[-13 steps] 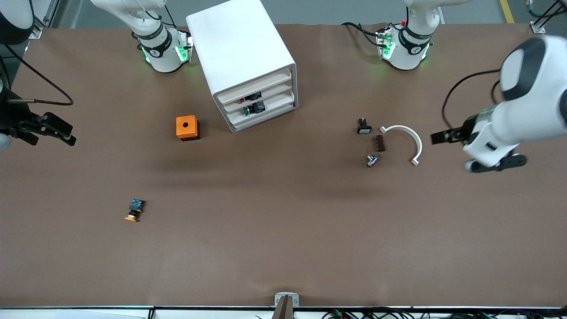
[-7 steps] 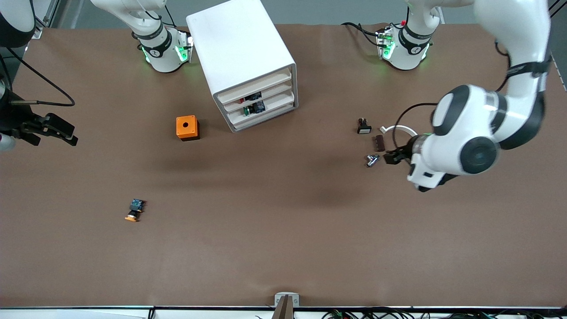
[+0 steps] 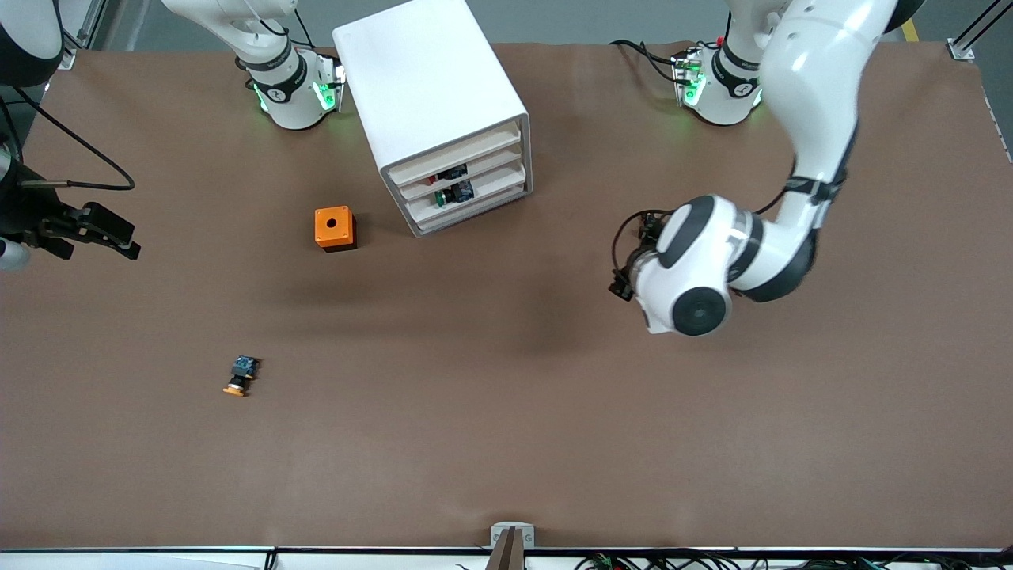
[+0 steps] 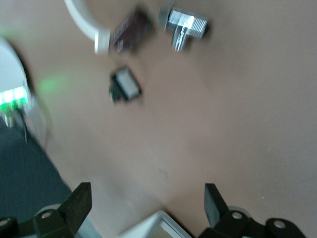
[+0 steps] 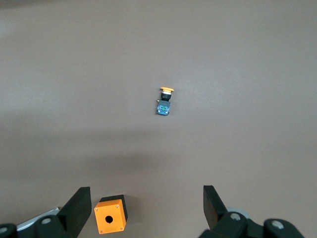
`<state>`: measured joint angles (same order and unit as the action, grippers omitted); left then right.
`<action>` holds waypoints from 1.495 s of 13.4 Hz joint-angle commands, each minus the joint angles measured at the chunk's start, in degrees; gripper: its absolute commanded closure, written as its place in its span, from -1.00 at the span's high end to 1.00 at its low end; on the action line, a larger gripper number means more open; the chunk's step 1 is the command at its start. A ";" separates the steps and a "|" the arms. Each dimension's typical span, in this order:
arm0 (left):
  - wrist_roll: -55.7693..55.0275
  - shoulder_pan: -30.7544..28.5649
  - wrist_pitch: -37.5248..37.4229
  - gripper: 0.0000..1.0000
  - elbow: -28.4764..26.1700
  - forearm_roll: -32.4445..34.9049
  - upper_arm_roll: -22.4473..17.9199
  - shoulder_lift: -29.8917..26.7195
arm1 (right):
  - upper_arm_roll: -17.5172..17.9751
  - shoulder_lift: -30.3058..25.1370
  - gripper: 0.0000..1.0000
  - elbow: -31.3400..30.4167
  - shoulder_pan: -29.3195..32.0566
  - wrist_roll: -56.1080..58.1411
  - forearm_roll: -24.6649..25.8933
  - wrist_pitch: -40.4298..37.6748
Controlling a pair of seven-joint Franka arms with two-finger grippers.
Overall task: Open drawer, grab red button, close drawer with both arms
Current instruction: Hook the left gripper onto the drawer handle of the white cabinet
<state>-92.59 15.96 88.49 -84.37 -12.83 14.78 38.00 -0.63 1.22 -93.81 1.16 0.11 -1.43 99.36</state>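
Front view: the left arm bends low over the desk's left-arm end, its left claw (image 4: 146, 203) released above small parts; a second ago it hung near that edge, and it has swung inward. The right claw (image 3: 95, 232) waits, released, at the right-arm edge. The drawer (image 3: 467, 190) sits shut in the cabinet (image 3: 427, 87), any button inside not discernible.

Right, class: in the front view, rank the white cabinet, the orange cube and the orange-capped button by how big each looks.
1. White cabinet, by far the largest.
2. Orange cube, much smaller.
3. Orange-capped button, the smallest.
The button lies nearest the camera and is smallest anyway, so the order is safe.
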 commanded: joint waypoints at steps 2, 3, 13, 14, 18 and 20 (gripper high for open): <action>-9.96 0.91 -0.86 0.99 2.20 -13.85 -0.27 5.32 | -0.08 -0.25 1.00 -0.06 0.07 -0.20 0.47 -0.74; -10.67 0.91 -0.69 0.98 2.11 -17.98 -0.27 6.37 | -0.08 -0.25 1.00 -0.14 0.07 -0.20 0.38 -0.83; -39.14 4.42 -1.74 0.57 1.84 -41.48 -0.27 11.04 | -0.16 -0.25 1.00 -0.15 0.42 -0.11 0.20 -1.62; -40.02 4.86 -1.74 0.52 1.84 -42.27 -0.27 11.39 | -0.16 -0.17 1.00 -0.15 0.50 -0.11 0.20 -1.62; -42.83 8.02 -1.65 0.38 1.84 -46.23 -0.27 13.23 | -0.16 -0.17 1.00 -0.15 0.50 -0.11 0.20 -1.71; -45.74 8.82 -1.74 0.33 1.84 -47.81 -0.27 14.20 | -0.16 -0.25 1.00 -0.23 0.50 -0.20 0.20 -1.71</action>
<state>-135.68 24.02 87.64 -83.93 -58.57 14.65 50.57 -1.08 1.22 -94.00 1.25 0.10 -1.43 98.05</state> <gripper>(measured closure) 0.322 0.000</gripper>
